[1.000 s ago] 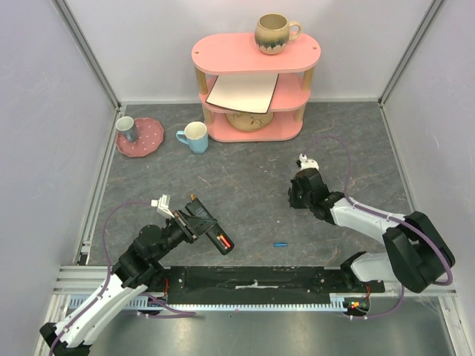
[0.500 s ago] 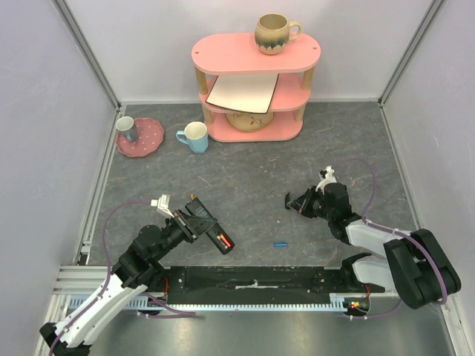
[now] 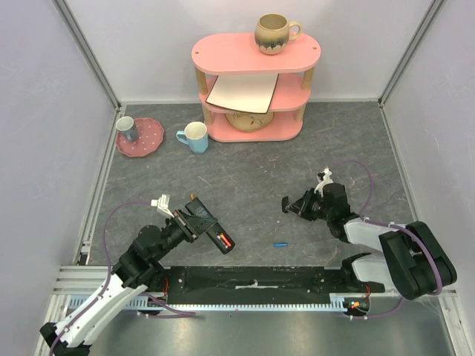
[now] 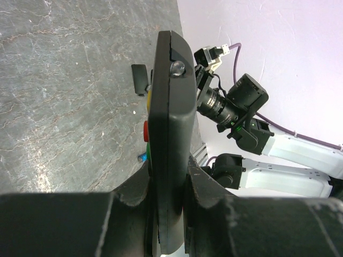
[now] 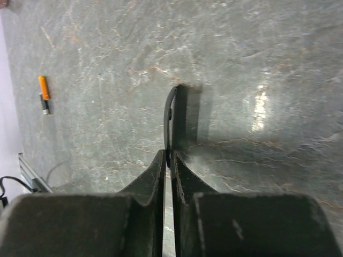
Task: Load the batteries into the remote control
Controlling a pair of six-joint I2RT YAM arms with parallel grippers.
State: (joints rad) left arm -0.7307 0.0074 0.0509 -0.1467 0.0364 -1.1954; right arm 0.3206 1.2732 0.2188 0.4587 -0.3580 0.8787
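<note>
My left gripper (image 4: pixel 169 187) clamps the slim black plastic remote control (image 3: pixel 210 228) at lower left of the overhead view, my right gripper (image 5: pixel 168 158) pinches a thin black plastic cover (image 5: pixel 170 115), and the small blue cylindrical battery (image 3: pixel 280 243) lying lower centre looks light, hard and roll-prone, so I would pinch it mid-body.

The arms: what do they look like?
The left arm and right arm match: white tube-like links between chunky black joints, with a thin purple cable looping beside each. The left hand and right hand are black and two-fingered, each with a small black camera behind it.
</note>
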